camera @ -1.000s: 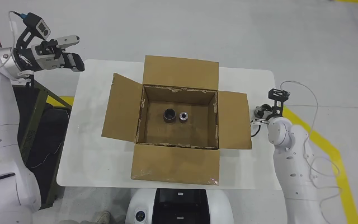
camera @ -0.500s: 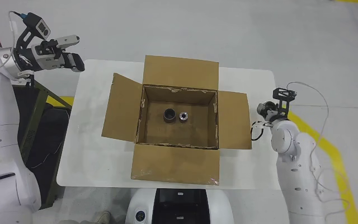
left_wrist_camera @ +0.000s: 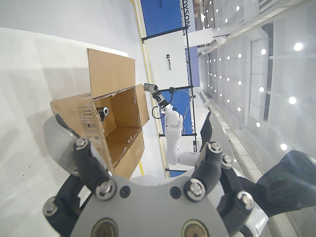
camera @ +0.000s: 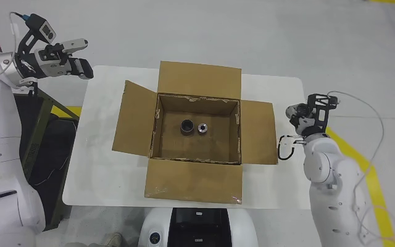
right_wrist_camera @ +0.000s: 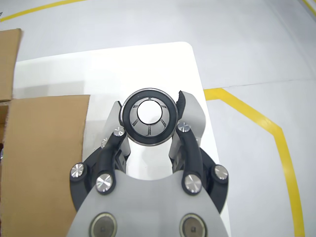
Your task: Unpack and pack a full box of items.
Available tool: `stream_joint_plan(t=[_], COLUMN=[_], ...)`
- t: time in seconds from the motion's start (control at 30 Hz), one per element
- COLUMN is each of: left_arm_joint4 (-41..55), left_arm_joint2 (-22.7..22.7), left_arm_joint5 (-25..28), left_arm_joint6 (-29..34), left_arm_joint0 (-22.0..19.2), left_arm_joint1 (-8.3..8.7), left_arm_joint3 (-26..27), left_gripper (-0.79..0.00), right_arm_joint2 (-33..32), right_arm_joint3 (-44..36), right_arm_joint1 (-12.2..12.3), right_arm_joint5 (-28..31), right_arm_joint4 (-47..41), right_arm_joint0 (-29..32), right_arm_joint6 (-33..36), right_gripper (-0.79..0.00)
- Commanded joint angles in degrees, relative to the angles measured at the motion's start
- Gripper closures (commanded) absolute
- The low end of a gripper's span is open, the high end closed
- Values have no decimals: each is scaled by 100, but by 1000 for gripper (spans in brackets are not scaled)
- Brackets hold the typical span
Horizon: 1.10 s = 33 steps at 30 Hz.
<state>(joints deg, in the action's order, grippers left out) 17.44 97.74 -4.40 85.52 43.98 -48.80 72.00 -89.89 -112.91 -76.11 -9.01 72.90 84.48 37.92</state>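
Note:
An open cardboard box [camera: 194,176] stands in the middle of the white table [camera: 105,154] with all flaps folded out. On its floor lie a dark metal cylinder [camera: 186,127] and a silver flanged part [camera: 202,129]. My right gripper [right_wrist_camera: 149,115] is shut on a dark metal ring [right_wrist_camera: 150,117] with a hollow centre, held above the table's right edge beside the box's right flap [right_wrist_camera: 44,149]. That gripper [camera: 300,116] sits just right of the flap in the top view. My left gripper [camera: 83,68] is open and holds nothing, off the table's far left corner.
The box's flaps spread wide over the table on all sides. Bare table shows left of the box [camera: 99,167] and in a narrow strip at the right [right_wrist_camera: 148,70]. Yellow floor lines [right_wrist_camera: 259,117] run beside the table. A dark frame [camera: 43,160] stands left of the table.
The right arm has swung outward and toward the far side along the table's right edge, carrying the ring. The left arm has kept still.

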Motion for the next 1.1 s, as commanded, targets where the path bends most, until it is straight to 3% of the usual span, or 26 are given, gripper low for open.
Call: stream_joint_plan(t=[0.0,0.53,1.07], left_arm_joint4=[0,0,0], left_arm_joint2=[0,0,0], left_arm_joint5=[0,0,0], left_arm_joint6=[0,0,0], left_arm_joint0=[0,0,0], left_arm_joint1=[0,0,0], left_arm_joint3=[0,0,0], left_gripper=[-785,-785,-785], right_arm_joint2=[35,987,2500], right_arm_joint3=[-205,-1468,-1308], right_arm_joint1=[4,-8,-60], right_arm_joint5=[47,548,1069], right_arm_joint4=[59,513,1295], right_arm_joint0=[63,176,-74], right_arm_joint6=[-31,-187,68], right_gripper=[-55,-46,-49])
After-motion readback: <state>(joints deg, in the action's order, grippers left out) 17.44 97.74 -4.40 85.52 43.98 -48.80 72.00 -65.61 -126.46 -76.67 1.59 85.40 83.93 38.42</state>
